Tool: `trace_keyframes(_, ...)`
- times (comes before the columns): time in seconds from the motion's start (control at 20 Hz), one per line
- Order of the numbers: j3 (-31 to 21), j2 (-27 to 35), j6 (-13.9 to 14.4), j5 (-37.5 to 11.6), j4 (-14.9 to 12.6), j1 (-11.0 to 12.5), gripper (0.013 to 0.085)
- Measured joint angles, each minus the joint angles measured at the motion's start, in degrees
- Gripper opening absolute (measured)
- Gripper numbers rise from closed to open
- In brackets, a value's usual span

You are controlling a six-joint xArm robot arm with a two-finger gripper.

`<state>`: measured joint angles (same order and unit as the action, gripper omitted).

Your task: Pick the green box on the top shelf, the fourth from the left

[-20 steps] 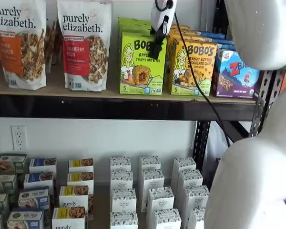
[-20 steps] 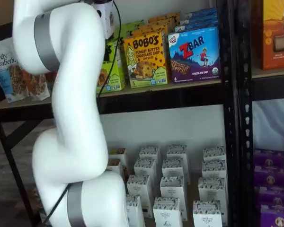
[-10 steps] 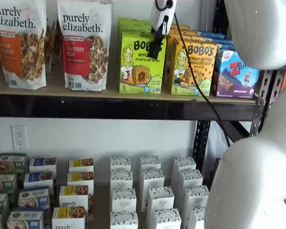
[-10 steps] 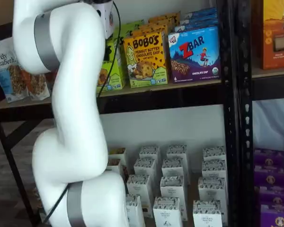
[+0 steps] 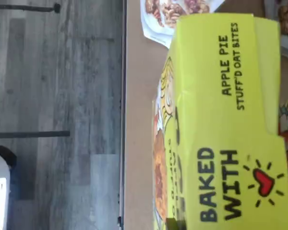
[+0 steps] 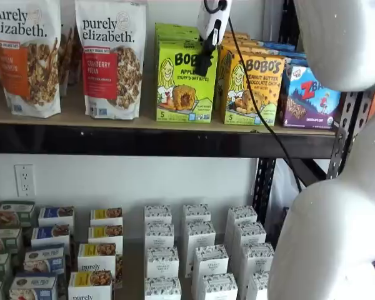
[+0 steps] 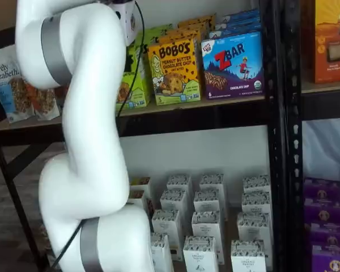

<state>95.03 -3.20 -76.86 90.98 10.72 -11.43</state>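
Gripper (image 6: 204,62) is clamping down on the green box (image 6: 182,84), fingers closed on its top, as we're reading it in a shelf view. We're judging the reach and the grasp done; lifting it clear is what's remaining. We're seeing the box sitting upright near the front edge of the top shelf (image 6: 81,119), just beside the yellow-orange box (image 6: 253,90).

The green box (image 6: 186,82) is lime with black lettering and a red heart on its top flap. Beside it stand a yellow-orange box (image 6: 254,89) and a blue-purple box (image 6: 310,97). The shelf (image 6: 144,139) is tan board with a black beam.
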Motion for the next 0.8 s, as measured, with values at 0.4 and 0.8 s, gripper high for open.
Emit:
trace_keyframes(0.4, 2.7, 0.3, 0.3, 5.2, 0.7, 0.2, 0.029)
trace_keyframes(0.8, 0.2, -3.8, 1.4, 7.5, 1.7, -0.4, 0.029)
